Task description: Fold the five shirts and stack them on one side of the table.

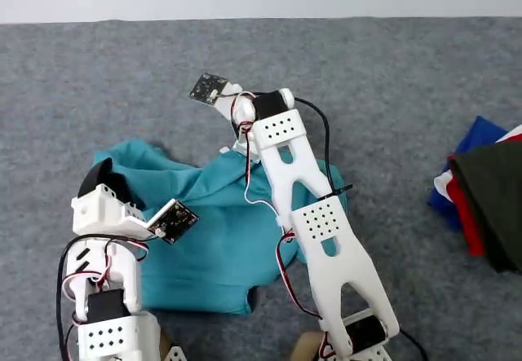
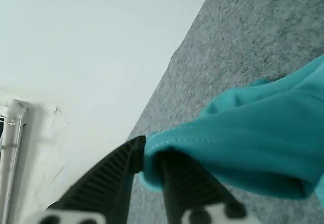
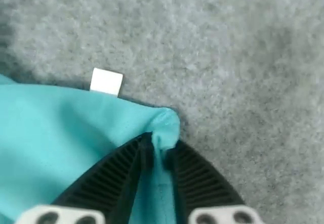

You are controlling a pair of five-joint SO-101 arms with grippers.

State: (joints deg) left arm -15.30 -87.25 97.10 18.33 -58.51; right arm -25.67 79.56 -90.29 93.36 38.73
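Your item: teal shirt (image 1: 216,247), crumpled, long axis approx. L–R across bench (image 1: 391,92). L end effector (image 2: 150,158) clamps its hem; R end effector (image 3: 158,145) pinches a corner.

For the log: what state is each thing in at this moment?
Teal shirt: rumpled, not yet folded, gripped at two edges.
Left gripper: jaws shut on the teal shirt's hem.
Right gripper: jaws shut on a corner of the teal shirt.
Other shirts: piled together, apart from the teal one.
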